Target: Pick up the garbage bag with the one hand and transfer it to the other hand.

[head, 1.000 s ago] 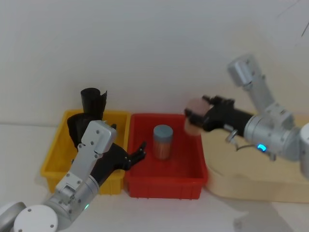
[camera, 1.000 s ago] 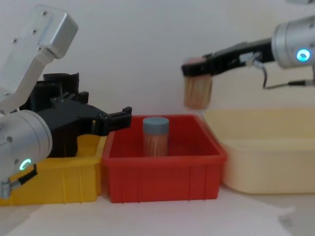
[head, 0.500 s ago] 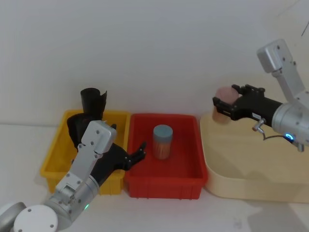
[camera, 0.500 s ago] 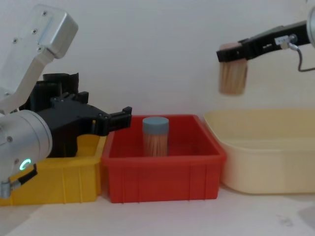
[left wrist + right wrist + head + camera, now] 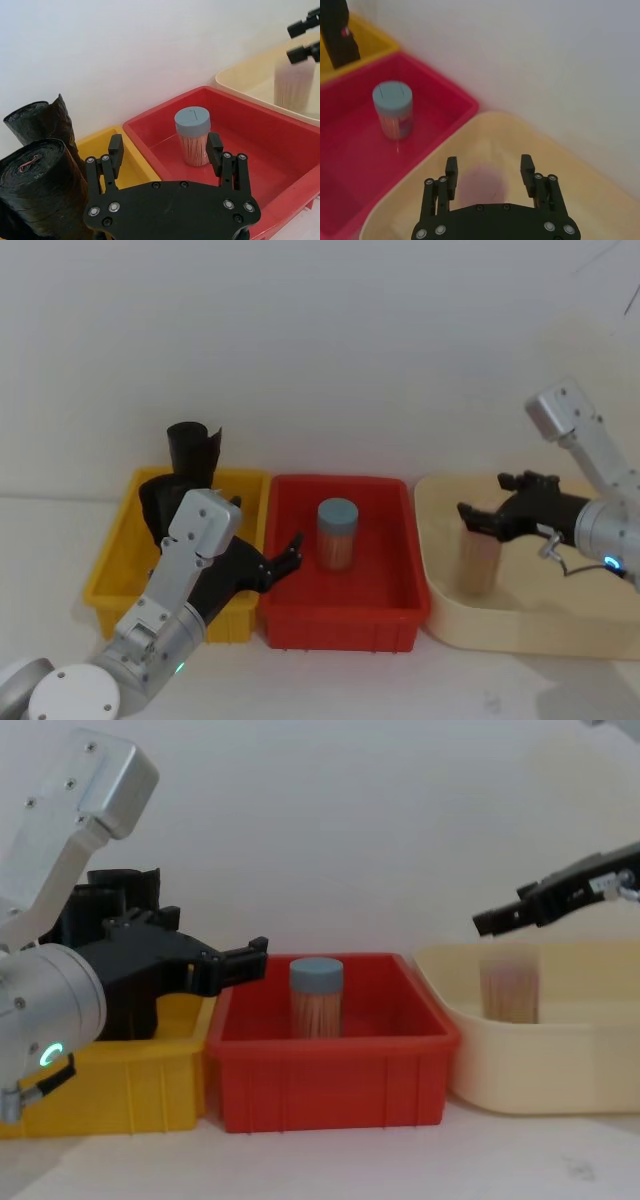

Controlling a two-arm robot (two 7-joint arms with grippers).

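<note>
The garbage bag (image 5: 44,196) is a black glossy roll standing in the yellow bin (image 5: 112,558), and its label band shows in the right wrist view (image 5: 338,34). In the head view the garbage bag (image 5: 156,502) is partly hidden behind my left arm. My left gripper (image 5: 290,552) (image 5: 165,142) (image 5: 255,960) hangs open and holds nothing, over the wall between the yellow and red bins, just right of the bag. Far to the right, my right gripper (image 5: 482,496) (image 5: 489,161) (image 5: 496,915) is open over the cream tub (image 5: 530,625).
A second black roll (image 5: 192,448) with a wavy top stands at the yellow bin's back. A blue-lidded jar (image 5: 337,533) stands in the red bin (image 5: 340,625). A jar of wooden sticks (image 5: 478,560) (image 5: 510,985) sits in the cream tub below my right gripper.
My right gripper carried the stick jar from over the red bin to the cream tub, lowered and opened. The jar now sits in the tub. The left arm has not moved.
</note>
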